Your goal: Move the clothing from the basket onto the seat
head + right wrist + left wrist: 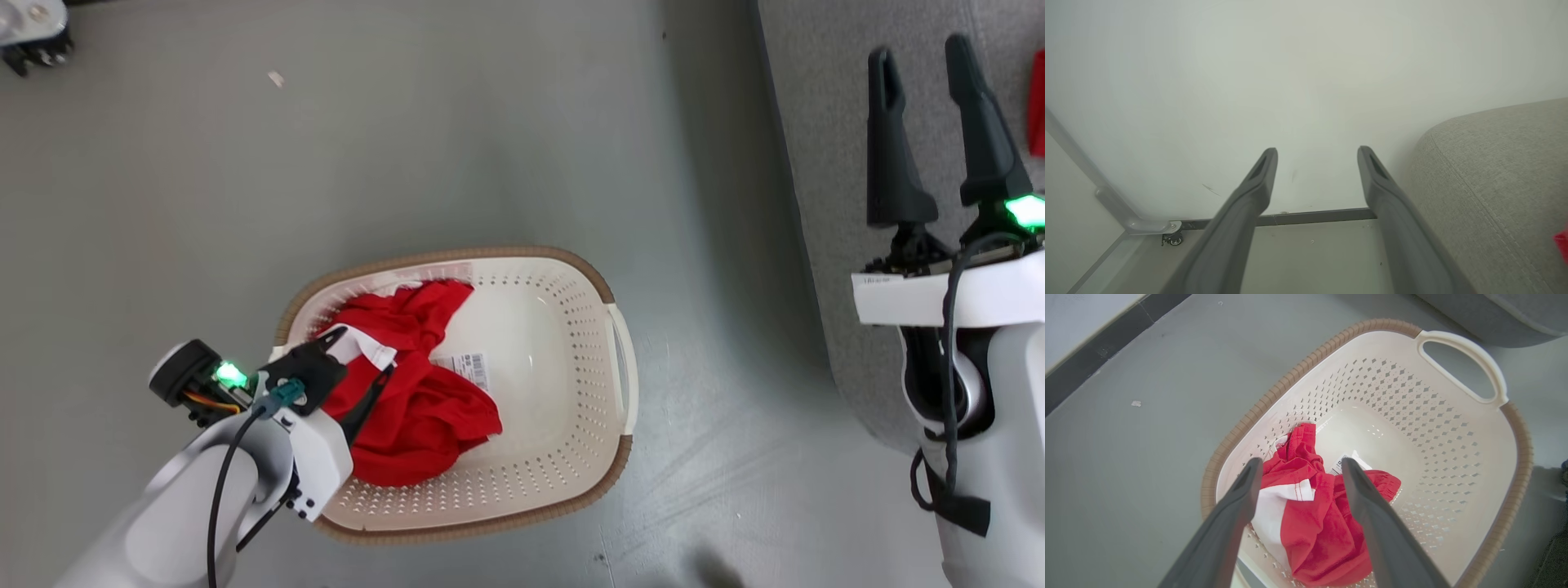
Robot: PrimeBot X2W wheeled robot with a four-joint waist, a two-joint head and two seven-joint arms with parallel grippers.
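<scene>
Red clothing (416, 400) sits bunched in the basket (588, 278), heaped against its left wall and spilling toward the near-left corner, with a white barcode label (471, 369) at the cloth's edge. It looks like soft, light stuff, limp with no shape of its own. I'd expect it to drape and trail when lifted, so a deep pinch into the thick crumpled ridge beside the white panel (1278, 502) looks safer than a loose hem. The left gripper (1301, 462) hangs over the heap, fingers spread wide either side of that ridge, nothing pinched. The right gripper (920, 53) is up over the grey seat (824, 163), spread just as wide and empty. There's a sliver of red (1037, 102) at the seat's right edge, can't tell what
</scene>
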